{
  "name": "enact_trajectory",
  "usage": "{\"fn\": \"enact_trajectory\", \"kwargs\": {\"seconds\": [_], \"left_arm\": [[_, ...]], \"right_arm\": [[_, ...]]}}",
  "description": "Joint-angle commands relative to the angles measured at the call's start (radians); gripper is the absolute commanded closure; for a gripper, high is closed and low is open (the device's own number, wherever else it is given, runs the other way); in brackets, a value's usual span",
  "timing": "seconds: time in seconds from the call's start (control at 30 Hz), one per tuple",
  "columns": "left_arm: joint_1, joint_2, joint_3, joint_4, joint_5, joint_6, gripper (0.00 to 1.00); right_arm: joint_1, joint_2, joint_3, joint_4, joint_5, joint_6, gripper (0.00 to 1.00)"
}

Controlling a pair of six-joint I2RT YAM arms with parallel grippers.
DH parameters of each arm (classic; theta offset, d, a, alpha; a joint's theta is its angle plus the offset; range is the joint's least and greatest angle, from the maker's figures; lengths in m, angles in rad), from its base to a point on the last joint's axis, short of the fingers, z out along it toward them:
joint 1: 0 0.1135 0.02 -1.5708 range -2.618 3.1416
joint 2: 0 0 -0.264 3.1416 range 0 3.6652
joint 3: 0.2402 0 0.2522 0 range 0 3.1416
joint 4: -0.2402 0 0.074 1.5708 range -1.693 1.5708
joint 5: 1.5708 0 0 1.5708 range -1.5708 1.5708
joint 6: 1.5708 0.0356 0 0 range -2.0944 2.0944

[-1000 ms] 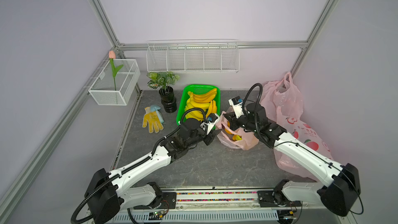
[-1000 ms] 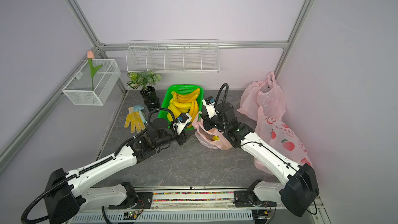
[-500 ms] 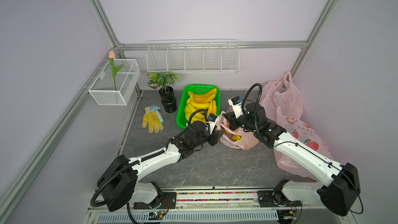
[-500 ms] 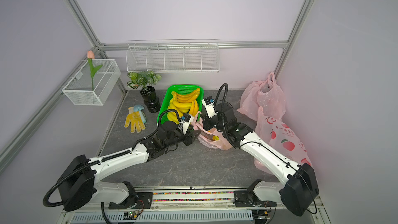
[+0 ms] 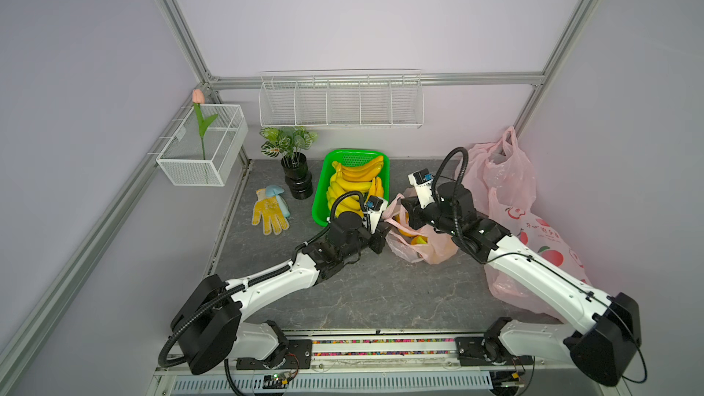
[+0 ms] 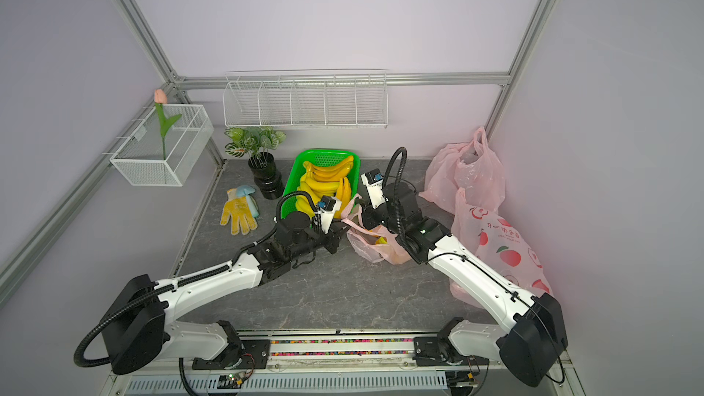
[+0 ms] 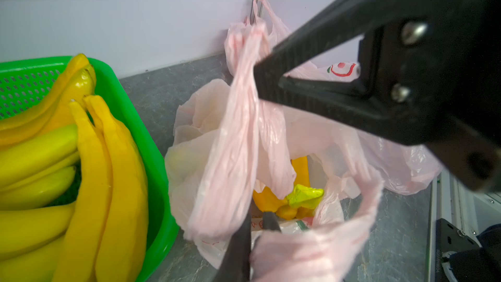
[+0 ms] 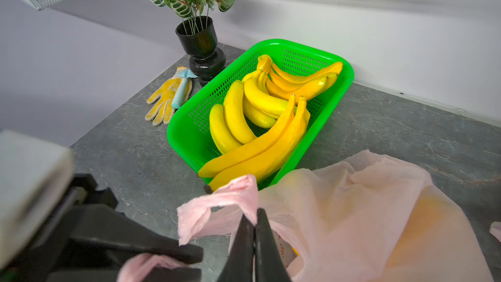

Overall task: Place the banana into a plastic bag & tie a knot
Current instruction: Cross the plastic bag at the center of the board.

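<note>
Banana (image 7: 267, 201) was inside the plastic bag (image 5: 426, 251), which sat on the table (image 5: 362, 299) just beside the green basket (image 8: 179, 134). Only an orange-yellow stretch and a greenish stem end showed through the bag mouth in left wrist view; the rest was under pink film. In both top views it was just a yellow smudge through the film, and the right arm (image 5: 533, 272) overlapped part of the bag.

Right gripper (image 8: 254, 230) was clamped tight on one bag handle, film pinched between the fingers and held raised. Left gripper (image 7: 256, 229) was closed down on the other handle. Its tips were half wrapped in film and the finger bases were cut off by the frame edge, so bite depth was hard to read. In right wrist view it was a blurred black shape with pink film in it.

Handles were held apart, not yet tied.

Loose bananas (image 8: 244, 115) filled the basket, with their near ends hidden behind the left arm in both top views. Spare pink bags (image 5: 499, 173) lay by the right wall, partly behind the right arm.
</note>
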Motion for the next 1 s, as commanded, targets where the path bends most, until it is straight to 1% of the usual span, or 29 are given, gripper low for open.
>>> {"fn": "enact_trajectory", "kwargs": {"seconds": [0.0, 0.17, 0.27, 0.33, 0.53, 0.67, 0.97], "left_arm": [[0.001, -0.036, 0.041, -0.001, -0.048, -0.037, 0.94], [0.001, -0.041, 0.076, -0.01, -0.089, -0.05, 0.96], [0.012, -0.022, 0.116, -0.026, -0.103, -0.058, 0.95], [0.028, 0.003, 0.145, -0.032, -0.084, -0.074, 0.94], [0.035, 0.082, 0.211, -0.041, -0.045, -0.089, 0.86], [0.041, 0.126, 0.243, -0.05, -0.016, -0.103, 0.85], [0.042, 0.187, 0.273, -0.059, 0.001, -0.107, 0.85]], "right_arm": [[0.009, -0.042, -0.011, -0.028, 0.04, -0.033, 0.93], [0.015, -0.094, -0.044, -0.041, 0.039, -0.06, 0.93], [0.025, -0.124, -0.066, -0.054, 0.037, -0.09, 0.93], [0.03, -0.143, -0.083, -0.053, 0.021, -0.109, 0.94], [0.044, -0.196, -0.145, -0.013, -0.003, -0.123, 0.93], [0.044, -0.241, -0.212, 0.045, -0.015, -0.121, 0.93], [0.046, -0.334, -0.267, 0.115, 0.064, -0.124, 0.93]]}}
